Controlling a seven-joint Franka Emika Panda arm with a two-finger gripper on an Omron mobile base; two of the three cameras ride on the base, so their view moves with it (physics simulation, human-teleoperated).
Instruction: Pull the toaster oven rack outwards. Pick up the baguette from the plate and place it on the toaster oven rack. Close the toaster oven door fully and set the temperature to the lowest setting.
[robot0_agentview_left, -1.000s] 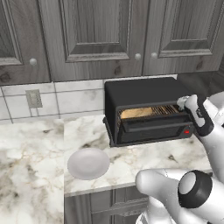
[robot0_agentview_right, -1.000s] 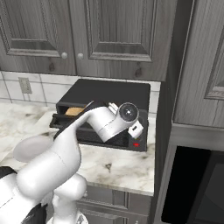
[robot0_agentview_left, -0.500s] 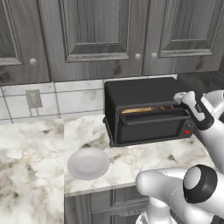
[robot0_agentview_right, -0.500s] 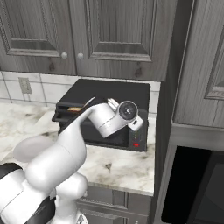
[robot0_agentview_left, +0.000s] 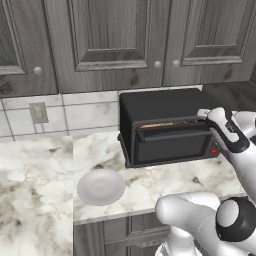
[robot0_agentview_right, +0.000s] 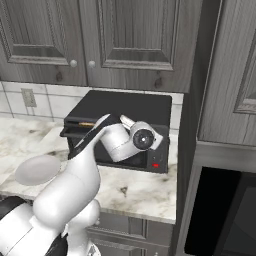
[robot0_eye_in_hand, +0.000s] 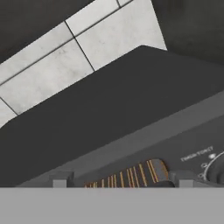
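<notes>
Black toaster oven (robot0_agentview_left: 165, 127) has its door (robot0_agentview_left: 172, 145) nearly shut, a sliver of rack (robot0_eye_in_hand: 127, 175) showing and the plate (robot0_agentview_left: 100, 186) bare, so temperature remains; whether the gripper (robot0_agentview_left: 207, 117) is apart, I cannot tell.

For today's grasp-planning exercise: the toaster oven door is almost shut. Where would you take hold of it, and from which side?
Take the bar handle along the top edge of the toaster oven door, coming from the front and slightly above. The bar lies horizontal and stands proud of the panel, so fingers could close above and below it.

Matte black toaster oven (robot0_agentview_left: 162, 107), marble counter (robot0_agentview_left: 40, 170)
</notes>
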